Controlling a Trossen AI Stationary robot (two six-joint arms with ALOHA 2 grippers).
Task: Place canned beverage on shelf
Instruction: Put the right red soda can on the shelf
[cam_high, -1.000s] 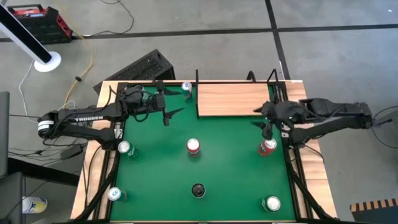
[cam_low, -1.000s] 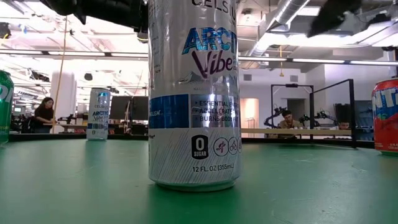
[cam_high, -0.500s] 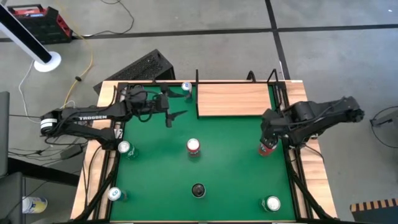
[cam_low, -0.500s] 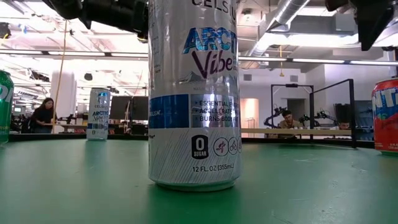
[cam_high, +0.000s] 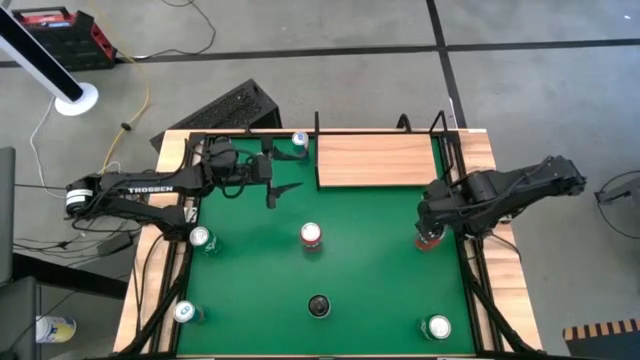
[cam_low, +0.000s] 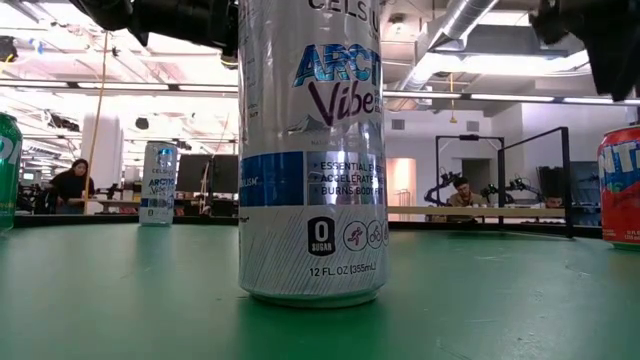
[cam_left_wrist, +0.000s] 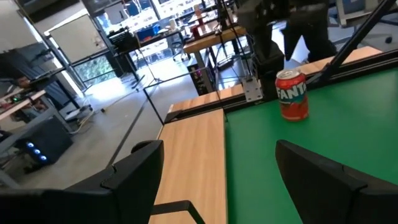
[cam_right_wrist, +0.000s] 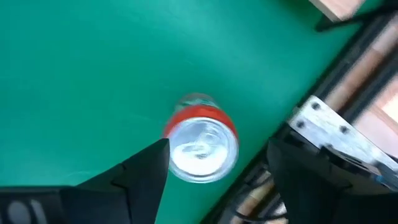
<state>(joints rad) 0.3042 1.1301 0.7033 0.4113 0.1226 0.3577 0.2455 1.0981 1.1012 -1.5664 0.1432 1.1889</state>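
A red canned beverage (cam_high: 430, 239) stands upright on the green mat near the table's right edge. My right gripper (cam_high: 430, 226) hangs above it, pointing down and open. In the right wrist view the can's silver top (cam_right_wrist: 200, 146) shows between the two fingers, which stand clear of it. The shelf (cam_high: 375, 160), a light-wood plank with black posts, sits at the far edge of the table. My left gripper (cam_high: 280, 173) hovers open at the far left and points level toward the shelf (cam_left_wrist: 193, 149) and the red can (cam_left_wrist: 292, 93).
Other upright cans stand on the mat: a red one (cam_high: 312, 235) in the middle, a dark-topped silver one (cam_high: 318, 305) near the front, green ones (cam_high: 202, 237) (cam_high: 185, 312) (cam_high: 437, 327), and a silver-blue one (cam_high: 300, 140) left of the shelf. Black rails edge the mat.
My right gripper has swung from near the shelf's right corner toward the table's near edge. It has tipped from slanting to pointing straight down, rolled, and sunk over the red can. The can has stayed in place.
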